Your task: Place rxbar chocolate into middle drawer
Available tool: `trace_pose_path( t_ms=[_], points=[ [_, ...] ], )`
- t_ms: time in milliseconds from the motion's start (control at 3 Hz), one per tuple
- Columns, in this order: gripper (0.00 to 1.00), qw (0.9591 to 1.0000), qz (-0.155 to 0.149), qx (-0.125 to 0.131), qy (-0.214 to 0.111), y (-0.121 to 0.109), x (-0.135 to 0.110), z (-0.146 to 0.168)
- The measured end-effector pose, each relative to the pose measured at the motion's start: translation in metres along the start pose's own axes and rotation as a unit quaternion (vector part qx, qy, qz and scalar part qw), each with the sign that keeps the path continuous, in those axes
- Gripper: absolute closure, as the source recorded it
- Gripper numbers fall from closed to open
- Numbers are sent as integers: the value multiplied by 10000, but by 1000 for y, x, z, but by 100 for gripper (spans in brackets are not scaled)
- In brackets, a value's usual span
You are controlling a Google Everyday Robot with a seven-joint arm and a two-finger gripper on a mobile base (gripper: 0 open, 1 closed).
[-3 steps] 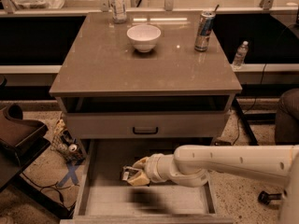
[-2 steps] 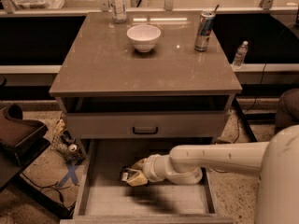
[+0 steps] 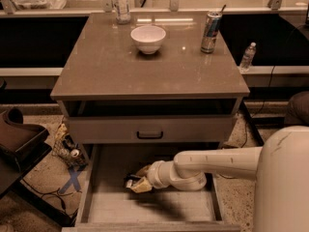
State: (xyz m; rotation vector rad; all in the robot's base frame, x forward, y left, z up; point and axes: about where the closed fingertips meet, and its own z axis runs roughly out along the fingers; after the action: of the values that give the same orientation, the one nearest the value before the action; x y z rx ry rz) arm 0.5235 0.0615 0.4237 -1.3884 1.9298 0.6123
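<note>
The middle drawer [image 3: 94,193] is pulled out at the bottom of the cabinet and shows its pale floor and thin side walls. My gripper [image 3: 137,183] reaches in from the right and hangs low over the left-centre of the drawer floor. It is opening around the rxbar chocolate [image 3: 131,181], a small dark bar sticking out to the left of the yellowish fingers [image 3: 143,186]. The bar is just above the floor or touching it; I cannot tell which.
Above the open drawer is a closed grey drawer front with a dark handle [image 3: 149,135]. On the cabinet top stand a white bowl [image 3: 147,37], a drink can [image 3: 211,32] and a clear bottle [image 3: 120,4]. A brown seat [image 3: 19,139] and floor clutter [image 3: 67,151] lie to the left.
The gripper with the bar has stayed nearly in place, dipping slightly in the drawer. The pale arm body has swung into view at the lower right.
</note>
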Motion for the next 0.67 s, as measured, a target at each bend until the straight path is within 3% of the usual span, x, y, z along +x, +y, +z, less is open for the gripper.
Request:
trace_pose_path(
  t_ms=[667],
  points=[
    [38,10000,-8,-28,-6,2,-1,2]
  ],
)
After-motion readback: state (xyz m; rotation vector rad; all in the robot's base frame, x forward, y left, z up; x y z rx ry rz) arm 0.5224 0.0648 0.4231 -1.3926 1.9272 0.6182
